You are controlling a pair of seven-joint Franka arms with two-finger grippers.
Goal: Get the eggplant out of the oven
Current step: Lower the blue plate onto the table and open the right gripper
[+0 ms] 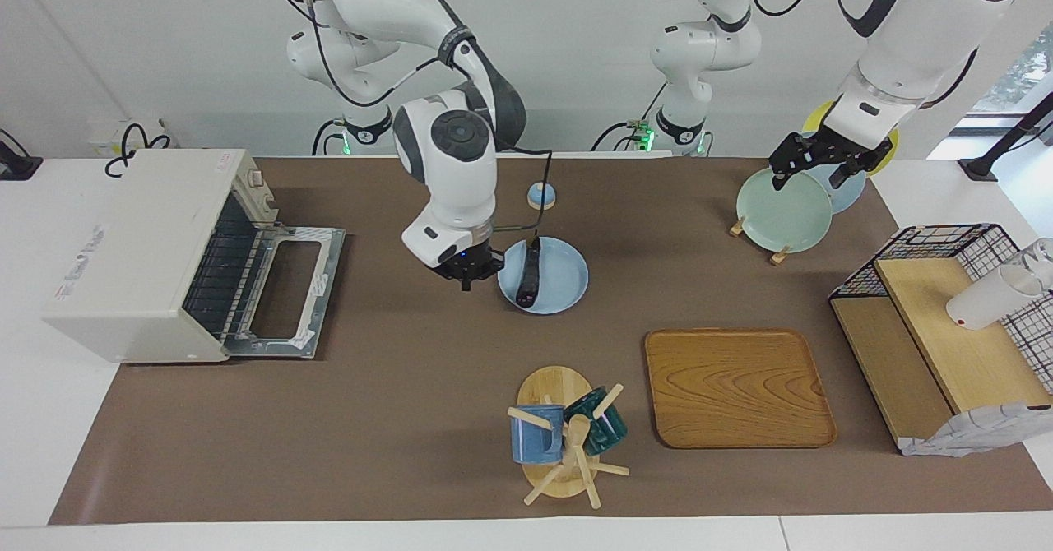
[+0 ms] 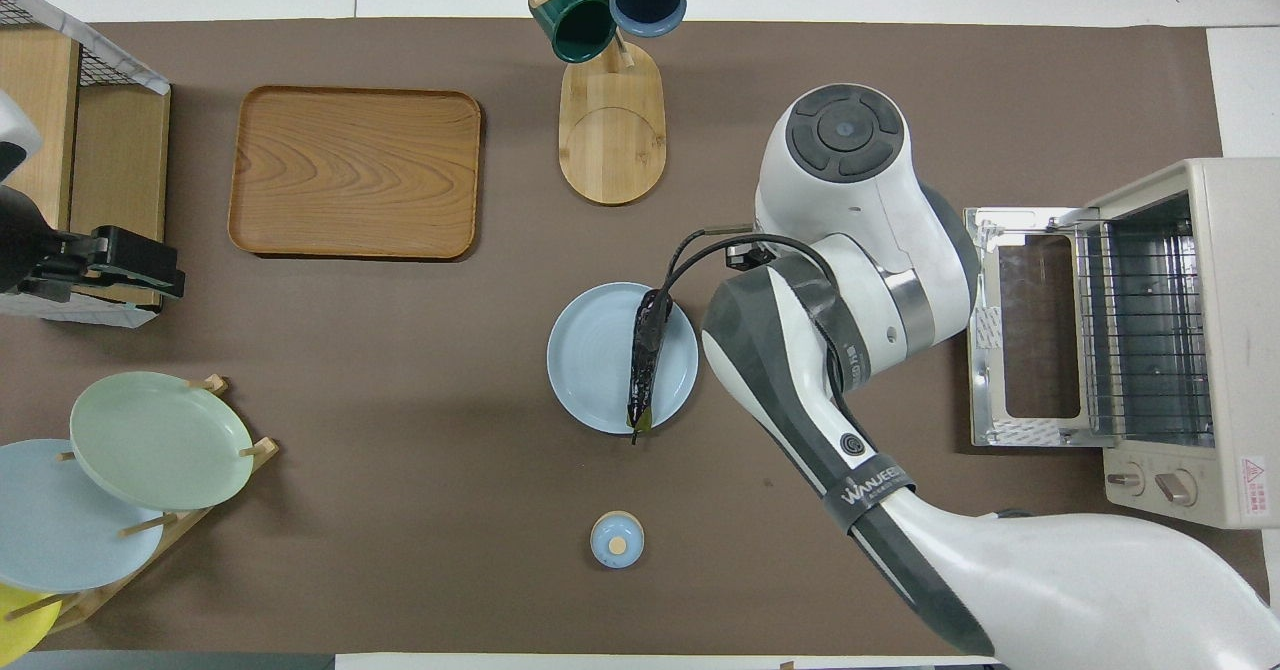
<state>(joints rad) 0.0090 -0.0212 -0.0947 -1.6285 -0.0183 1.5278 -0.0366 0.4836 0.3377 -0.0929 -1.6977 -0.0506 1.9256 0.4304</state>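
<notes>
The dark eggplant (image 1: 528, 275) (image 2: 645, 358) lies across a light blue plate (image 1: 572, 275) (image 2: 590, 350) mid-table, outside the oven. The cream oven (image 1: 140, 255) (image 2: 1215, 340) stands at the right arm's end, its door (image 1: 288, 292) dropped open and its rack bare. My right gripper (image 1: 466, 281) hangs shut and empty well above the mat, beside the plate's edge on the oven's side; the overhead view hides it under its own wrist. My left gripper (image 1: 818, 174) (image 2: 150, 268) waits open high between the wooden shelf and the green plate (image 1: 781, 210) in the rack.
A mug tree (image 1: 563, 432) with two mugs and a wooden tray (image 1: 736, 386) sit farther from the robots than the plate. A wire-mesh wooden shelf (image 1: 946, 329) stands at the left arm's end. A small blue lid (image 1: 540, 196) lies nearer the robots.
</notes>
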